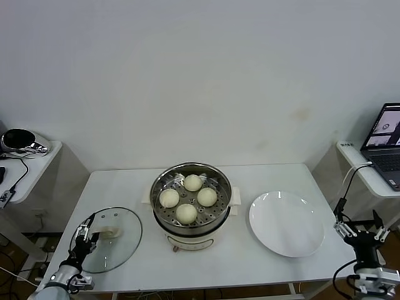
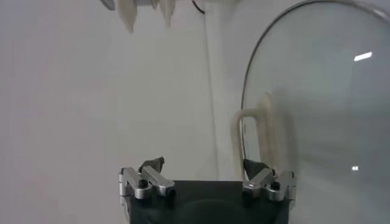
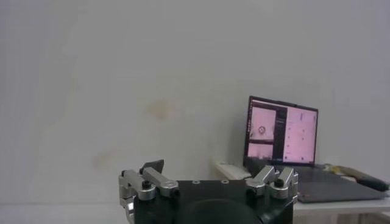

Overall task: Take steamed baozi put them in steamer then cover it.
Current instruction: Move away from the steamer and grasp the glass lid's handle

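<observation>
The steamer (image 1: 191,201) stands mid-tabletop (image 1: 125,187) with 4 steamed baozi (image 1: 187,213) on its perforated tray, bare surface on either side; a white plate (image 1: 286,223) lies toward the right edge and the cover (image 1: 112,240) lies flat near the front-left corner. The left end effector (image 1: 86,235) hovers at the cover's outer rim, jaws spread wide and gripping nothing. The right end effector (image 1: 360,232) hangs off the front-right corner, jaws wide and empty, beside a laptop (image 1: 384,142).

White table (image 1: 125,181) — steamer (image 1: 191,219) centre, cover (image 1: 115,240) left, plate (image 1: 286,223) right.
</observation>
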Robot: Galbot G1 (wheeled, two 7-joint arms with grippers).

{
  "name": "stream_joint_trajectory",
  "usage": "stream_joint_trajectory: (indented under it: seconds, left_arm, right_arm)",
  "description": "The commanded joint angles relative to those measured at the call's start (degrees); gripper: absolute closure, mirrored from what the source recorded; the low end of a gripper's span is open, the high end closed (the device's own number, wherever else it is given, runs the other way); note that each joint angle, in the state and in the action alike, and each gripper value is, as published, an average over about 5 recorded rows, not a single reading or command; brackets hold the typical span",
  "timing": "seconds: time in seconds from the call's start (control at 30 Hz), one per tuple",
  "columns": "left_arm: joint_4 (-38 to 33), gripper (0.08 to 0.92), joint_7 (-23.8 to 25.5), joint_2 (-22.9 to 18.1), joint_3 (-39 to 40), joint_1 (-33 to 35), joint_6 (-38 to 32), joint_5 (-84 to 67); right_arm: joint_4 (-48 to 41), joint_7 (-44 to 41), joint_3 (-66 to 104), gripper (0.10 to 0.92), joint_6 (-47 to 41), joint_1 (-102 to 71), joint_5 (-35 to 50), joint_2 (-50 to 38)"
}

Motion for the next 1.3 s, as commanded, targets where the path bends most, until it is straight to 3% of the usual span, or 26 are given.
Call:
stream_joint_trajectory:
  seconds: [0.03,0.37,0.87,1.13,1.3]
  left_arm:
    - [3.46,0.177,-0.14,0.18,0.83,-3.41,-0.29,0.16]
    - [5.55,0.196,0.17,-0.40,1.41,-5.37,-0.74,-0.65]
    - [4.95,0.608,-0.03,-0.16,0.83,-4.36,-2.11,-4.04]
    - [-3.97,0.827,-0.09,1.81,-2.34,1.56,-1.62,-8.95]
    - [-12.62,0.850,2.93,5.42,-7.24,6.11,-0.37,-16.06]
  right_arm:
    - [0.01,0.14,0.52,0.203,0.14,-0.54,-0.08,0.29]
    - [-0.45,-0.02,0.22,0.203,0.32,-0.57,-0.25,0.21]
    - [-0.19,-0.29,0.30,0.203,0.31,-0.54,-0.03,-0.26]
    - [0.08,-0.57,-0.81,0.203,0.31,-0.52,-0.25,-0.48]
    - [0.82,-0.73,-1.96,0.203,0.10,-0.51,-0.34,-0.47]
